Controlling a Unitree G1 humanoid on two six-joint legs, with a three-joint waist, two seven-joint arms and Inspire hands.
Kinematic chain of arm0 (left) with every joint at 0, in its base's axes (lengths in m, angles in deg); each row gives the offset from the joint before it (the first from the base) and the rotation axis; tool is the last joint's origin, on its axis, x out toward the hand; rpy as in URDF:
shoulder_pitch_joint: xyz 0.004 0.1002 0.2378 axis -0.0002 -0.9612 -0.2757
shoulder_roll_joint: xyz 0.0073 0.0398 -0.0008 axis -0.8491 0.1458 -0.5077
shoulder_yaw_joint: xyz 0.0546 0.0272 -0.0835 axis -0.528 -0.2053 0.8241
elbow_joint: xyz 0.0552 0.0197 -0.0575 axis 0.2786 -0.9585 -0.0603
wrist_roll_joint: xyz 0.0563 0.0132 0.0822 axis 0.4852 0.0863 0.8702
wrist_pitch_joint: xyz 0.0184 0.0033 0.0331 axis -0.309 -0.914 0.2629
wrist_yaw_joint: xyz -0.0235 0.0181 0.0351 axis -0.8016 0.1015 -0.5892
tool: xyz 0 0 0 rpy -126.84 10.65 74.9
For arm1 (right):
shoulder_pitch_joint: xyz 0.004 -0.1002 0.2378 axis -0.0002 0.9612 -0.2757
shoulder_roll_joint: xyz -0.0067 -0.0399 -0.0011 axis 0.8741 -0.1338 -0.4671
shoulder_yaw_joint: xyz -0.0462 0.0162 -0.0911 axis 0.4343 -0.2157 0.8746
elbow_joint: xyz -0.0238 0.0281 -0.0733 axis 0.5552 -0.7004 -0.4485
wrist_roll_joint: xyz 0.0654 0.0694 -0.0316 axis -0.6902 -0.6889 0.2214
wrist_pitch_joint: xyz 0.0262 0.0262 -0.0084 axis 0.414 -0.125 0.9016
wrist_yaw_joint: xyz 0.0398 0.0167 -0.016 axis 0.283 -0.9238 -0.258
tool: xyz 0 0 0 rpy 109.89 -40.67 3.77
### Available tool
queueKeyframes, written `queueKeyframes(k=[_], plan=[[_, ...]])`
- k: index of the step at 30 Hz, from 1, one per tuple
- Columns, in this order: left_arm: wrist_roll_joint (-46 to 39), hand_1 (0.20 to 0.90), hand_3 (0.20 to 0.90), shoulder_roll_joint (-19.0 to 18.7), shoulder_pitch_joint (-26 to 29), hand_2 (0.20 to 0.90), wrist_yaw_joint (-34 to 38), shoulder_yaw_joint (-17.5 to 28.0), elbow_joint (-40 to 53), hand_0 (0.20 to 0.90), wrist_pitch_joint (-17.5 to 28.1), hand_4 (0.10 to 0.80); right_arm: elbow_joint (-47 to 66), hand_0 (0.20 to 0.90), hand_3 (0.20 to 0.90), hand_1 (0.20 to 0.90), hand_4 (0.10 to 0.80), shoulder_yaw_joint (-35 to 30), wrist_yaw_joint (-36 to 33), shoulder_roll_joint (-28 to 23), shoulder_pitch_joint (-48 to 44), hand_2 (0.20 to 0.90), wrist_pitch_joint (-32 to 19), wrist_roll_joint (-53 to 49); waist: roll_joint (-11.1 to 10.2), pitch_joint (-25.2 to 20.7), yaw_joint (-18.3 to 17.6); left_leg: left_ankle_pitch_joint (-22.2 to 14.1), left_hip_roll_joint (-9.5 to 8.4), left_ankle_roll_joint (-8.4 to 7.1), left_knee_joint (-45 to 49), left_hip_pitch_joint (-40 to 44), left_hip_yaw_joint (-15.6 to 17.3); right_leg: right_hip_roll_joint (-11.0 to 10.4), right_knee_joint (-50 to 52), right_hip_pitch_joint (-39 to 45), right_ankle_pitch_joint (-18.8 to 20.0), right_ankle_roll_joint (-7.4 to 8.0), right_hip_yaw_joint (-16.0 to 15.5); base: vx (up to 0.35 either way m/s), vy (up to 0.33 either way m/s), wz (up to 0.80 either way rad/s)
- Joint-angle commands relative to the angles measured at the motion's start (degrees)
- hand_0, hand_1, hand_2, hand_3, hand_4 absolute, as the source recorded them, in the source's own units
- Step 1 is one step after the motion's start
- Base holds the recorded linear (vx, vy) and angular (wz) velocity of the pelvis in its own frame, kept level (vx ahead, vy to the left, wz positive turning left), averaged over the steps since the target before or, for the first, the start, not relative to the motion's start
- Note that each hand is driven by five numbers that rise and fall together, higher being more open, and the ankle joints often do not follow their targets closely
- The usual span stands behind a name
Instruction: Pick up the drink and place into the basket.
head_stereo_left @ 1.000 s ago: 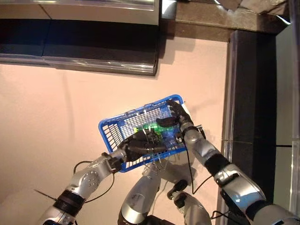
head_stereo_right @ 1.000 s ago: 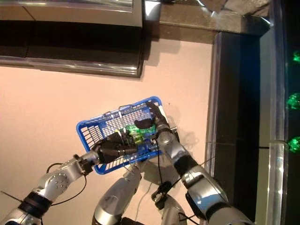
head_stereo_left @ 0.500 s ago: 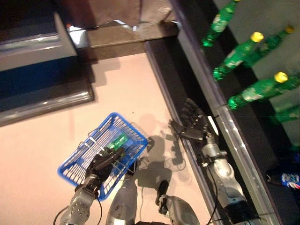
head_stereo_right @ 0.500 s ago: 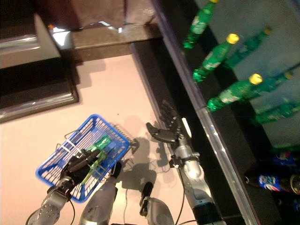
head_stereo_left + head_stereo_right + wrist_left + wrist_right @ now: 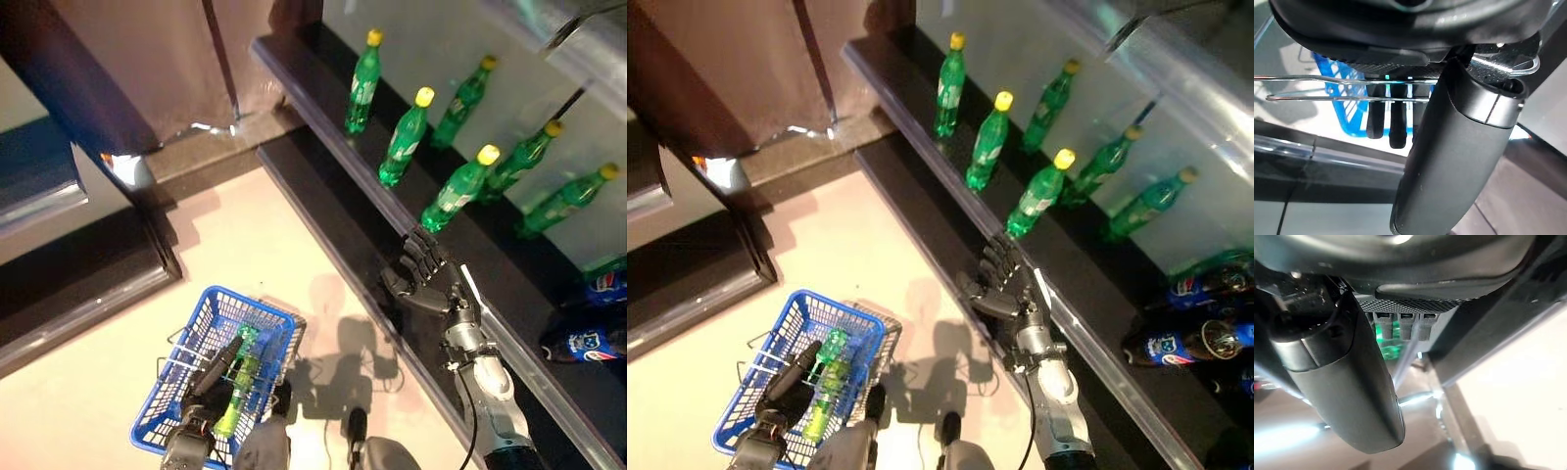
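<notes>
The blue basket hangs low at the left, and my left hand is shut on its thin wire handles. A green bottle lies inside the basket, beside the hand. My right hand is open and empty, with its fingers spread. It is raised at the front edge of the dark shelf, just below the nearest green bottle with a yellow cap. More green bottles stand upright in rows on the shelf. In the right wrist view a green drink shows past the straight fingers.
Dark cola bottles lie at the far right of the shelf. A lower dark ledge runs along the shelf's foot. A dark cabinet base stands at the left. Pale floor lies between them.
The camera has swung from the floor up to the shelf. My right hand has left the basket and risen to the shelf edge, open. The green bottle stays in the basket.
</notes>
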Motion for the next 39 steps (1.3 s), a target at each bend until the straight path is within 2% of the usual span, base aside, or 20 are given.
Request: queueKeyframes(k=[1, 8, 13, 17, 18, 21, 22, 23, 24, 25, 26, 28, 29, 30, 31, 34, 36, 37, 38, 39], plan=[[-2.92, 0.3, 0.2, -0.2, 4.33, 0.3, -6.31, 0.48, 5.7, 0.3, 8.69, 0.1, 0.94, 0.9, 0.9, 0.9, 0.8, 0.67, 1.99, -2.18, -1.08, 0.9, -4.06, -0.84, 3.53, -11.05, -1.15, -8.01, -3.24, 3.42, 1.65, 4.27, 1.87, 3.12, 0.78, -4.03, 5.83, -2.37, -1.26, 0.068, 0.051, -0.05], [-4.09, 0.3, 0.2, 0.15, 2.92, 0.3, -7.01, 1.61, 4.4, 0.3, 8.8, 0.1, -0.37, 0.9, 0.9, 0.9, 0.8, -0.18, 3.0, -2.91, -0.12, 0.9, -2.53, 0.19, 3.87, -11.46, -1.12, -9.43, -4.04, 4.33, 3.35, 5.01, 1.12, 2.44, 3.41, -3.53, 4.2, -2.63, -1.65, 0.069, 0.108, -0.02], [-4.9, 0.3, 0.2, -0.15, 2.92, 0.3, -7.08, 2.29, 3.7, 0.3, 8.69, 0.1, -0.26, 0.9, 0.9, 0.9, 0.8, 0.61, 4.1, -3.21, -0.66, 0.9, -1.41, 0.86, 4.02, -9.46, -0.89, -11.18, -5.41, 6.29, 7.4, 4.14, 0.05, -0.1, 11.8, -6.47, 4.66, -1.67, -1.06, 0.034, 0.205, 0.0], [-6.93, 0.3, 0.2, -0.56, 2.94, 0.3, -7.03, 2.65, 3.52, 0.3, 8.31, 0.1, -0.44, 0.9, 0.9, 0.9, 0.8, 1.4, 4.17, -3.48, -0.69, 0.9, -1.09, 1.45, 4.39, -8.38, -0.21, -11.67, -6.66, 7.5, 9.06, 3.41, -1.86, -3.11, 18.54, -8.98, 7.99, -1.64, -0.07, 0.027, 0.248, 0.08], [-9.55, 0.3, 0.2, -0.59, 2.95, 0.3, -6.5, 2.76, 3.66, 0.3, 7.81, 0.1, -0.32, 0.9, 0.9, 0.9, 0.8, 2.01, 3.41, -3.22, -0.34, 0.9, -1.21, 1.65, 4.81, -8.24, -0.03, -11.81, -7.14, 7.96, 9.42, 3.19, -2.93, -4.02, 23.82, -11.23, 10.88, -1.83, 0.85, 0.018, 0.23, 0.18], [-10.09, 0.3, 0.2, -0.8, 2.87, 0.3, -5.73, 3.48, 3.65, 0.3, 7.42, 0.1, -0.62, 0.9, 0.9, 0.9, 0.8, 3.3, 1.64, -3.2, 0.22, 0.9, -1.63, 1.42, 5.78, -8.09, 0.42, -12.1, -7.44, 8.16, 10.02, 3.23, -3.12, -5.83, 33.26, -15.58, 15.03, -1.43, 0.9, 0.062, 0.275, 0.27], [-9.64, 0.3, 0.2, -0.76, 2.81, 0.3, -5.11, 3.84, 3.84, 0.3, 7.52, 0.1, -0.89, 0.9, 0.9, 0.9, 0.8, 3.85, 1.07, -3.63, 0.46, 0.9, -1.5, 1.05, 6.0, -8.14, 0.48, -11.94, -7.42, 7.8, 9.83, 3.66, -3.31, -5.28, 35.68, -17.43, 15.43, -1.28, 0.85, 0.157, 0.312, 0.34], [-9.72, 0.3, 0.2, -0.58, 2.78, 0.3, -4.77, 3.72, 3.89, 0.3, 7.7, 0.1, -1.02, 0.9, 0.9, 0.9, 0.8, 3.97, 0.77, -4.12, 0.66, 0.9, -1.31, 0.96, 5.75, -8.15, 0.07, -11.96, -7.74, 7.56, 9.25, 4.44, -3.76, -3.82, 35.33, -18.45, 14.9, -1.25, 1.05, 0.122, 0.209, 0.26], [-9.73, 0.3, 0.2, -0.55, 2.81, 0.3, -4.77, 3.69, 3.87, 0.3, 7.69, 0.1, -1.03, 0.9, 0.9, 0.9, 0.8, 3.98, 0.7, -4.18, 0.66, 0.9, -1.31, 0.94, 5.79, -8.28, -0.02, -11.78, -7.7, 7.51, 9.14, 4.31, -3.85, -3.51, 34.87, -18.65, 15.1, -1.32, 0.95, 0.119, 0.124, 0.31], [-10.0, 0.3, 0.2, -0.38, 2.78, 0.3, -4.74, 3.26, 3.66, 0.3, 8.05, 0.1, -1.05, 0.9, 0.9, 0.9, 0.8, 4.13, 0.48, -4.65, 0.87, 0.9, -1.17, 0.77, 5.48, -8.39, -0.6, -11.75, -8.13, 7.38, 8.69, 4.79, -4.3, -1.73, 32.65, -19.25, 14.42, -1.46, 0.69, 0.184, 0.132, 0.48], [-10.54, 0.3, 0.2, -0.21, 2.76, 0.3, -4.81, 2.34, 3.07, 0.3, 8.84, 0.1, -1.32, 0.9, 0.9, 0.9, 0.8, 4.14, 0.4, -5.58, 1.11, 0.9, -1.25, 0.98, 4.66, -8.66, -1.67, -12.19, -9.33, 7.17, 8.23, 5.55, -4.69, 0.93, 26.86, -20.27, 13.66, -1.31, -0.41, 0.271, 0.149, 0.55], [-11.11, 0.3, 0.2, -0.15, 3.09, 0.3, -4.81, 1.73, 2.37, 0.3, 9.58, 0.1, -1.79, 0.9, 0.9, 0.9, 0.8, 3.92, 0.8, -6.52, 1.1, 0.9, -1.27, 0.31, 3.82, -8.63, -2.66, -13.01, -10.52, 6.86, 7.99, 6.53, -5.17, 3.42, 20.36, -20.62, 12.5, -0.9, -1.77, 0.282, 0.094, 0.5], [-11.54, 0.3, 0.2, 0.0, 3.27, 0.3, -5.32, 1.1, 1.39, 0.3, 10.28, 0.1, -2.46, 0.9, 0.9, 0.9, 0.8, 3.51, 1.14, -7.34, 1.1, 0.9, -1.46, -0.39, 2.96, -8.63, -3.62, -13.86, -11.93, 6.53, 7.95, 7.58, -6.3, 6.34, 14.51, -21.05, 12.12, -0.63, -2.53, 0.257, 0.058, 0.51], [-11.5, 0.3, 0.2, 0.05, 3.25, 0.3, -5.58, 0.96, 1.11, 0.3, 10.34, 0.1, -2.6, 0.9, 0.9, 0.9, 0.8, 3.28, 1.24, -7.6, 1.23, 0.9, -1.58, -0.56, 2.8, -8.65, -3.88, -14.11, -12.27, 6.41, 7.94, 8.02, -6.81, 7.1, 13.08, -21.08, 12.29, -0.67, -2.81, 0.405, 0.1, 0.65], [-11.61, 0.3, 0.2, 0.11, 3.17, 0.3, -6.28, 0.67, 0.27, 0.3, 10.52, 0.1, -3.17, 0.9, 0.9, 0.9, 0.8, 2.06, 2.23, -8.69, 2.02, 0.9, -2.04, -1.63, 2.15, -8.95, -4.71, -14.92, -13.79, 6.32, 7.87, 9.5, -8.91, 9.22, 9.24, -21.69, 13.65, -1.07, -3.95, 0.267, 0.067, 0.9], [-10.83, 0.3, 0.2, -0.08, 3.12, 0.3, -6.43, 0.9, -0.38, 0.3, 10.22, 0.1, -3.48, 0.9, 0.9, 0.9, 0.8, 0.96, 2.61, -8.97, 3.2, 0.9, -2.46, -1.5, 1.61, -9.45, -5.54, -16.34, -15.23, 6.59, 8.18, 11.36, -10.03, 10.4, 6.53, -22.62, 16.29, -1.18, -6.26, 0.325, 0.081, 0.84], [-10.5, 0.3, 0.2, -0.15, 3.14, 0.3, -6.4, 1.06, -0.55, 0.3, 10.2, 0.1, -3.68, 0.9, 0.9, 0.9, 0.8, 0.76, 2.75, -8.83, 3.5, 0.9, -2.67, -1.4, 1.64, -9.54, -5.86, -16.75, -15.34, 6.74, 8.34, 11.75, -10.29, 10.5, 6.42, -22.7, 16.64, -1.2, -6.84, 0.273, 0.043, -0.22], [-8.7, 0.3, 0.2, 0.13, 3.16, 0.3, -6.39, 1.88, -0.98, 0.3, 9.88, 0.1, -4.52, 0.9, 0.9, 0.9, 0.8, -0.29, 2.63, -8.29, 4.41, 0.9, -3.67, -0.83, 1.9, -10.46, -6.43, -17.61, -15.82, 7.49, 8.8, 12.51, -10.81, 10.79, 6.85, -22.13, 15.53, -2.37, -6.28, 0.437, 0.049, 0.43], [-8.1, 0.3, 0.2, 0.16, 3.34, 0.3, -6.34, 2.0, -1.37, 0.3, 9.58, 0.1, -5.02, 0.9, 0.9, 0.9, 0.8, -0.78, 2.08, -8.37, 4.46, 0.9, -3.9, -0.76, 2.52, -11.24, -6.96, -17.5, -15.32, 7.05, 9.68, 13.27, -10.98, 10.93, 7.25, -21.12, 13.7, -3.39, -6.03, 0.578, 0.057, 0.46], [-7.48, 0.3, 0.2, 0.14, 3.23, 0.3, -6.02, 2.48, -1.25, 0.3, 9.36, 0.1, -5.21, 0.9, 0.9, 0.9, 0.8, -1.25, 1.3, -8.13, 4.6, 0.9, -3.92, -0.34, 3.47, -11.78, -7.3, -16.61, -14.36, 6.21, 11.24, 13.78, -9.68, 11.02, 8.17, -19.85, 11.16, -4.39, -6.54, 0.408, 0.033, 0.69]])
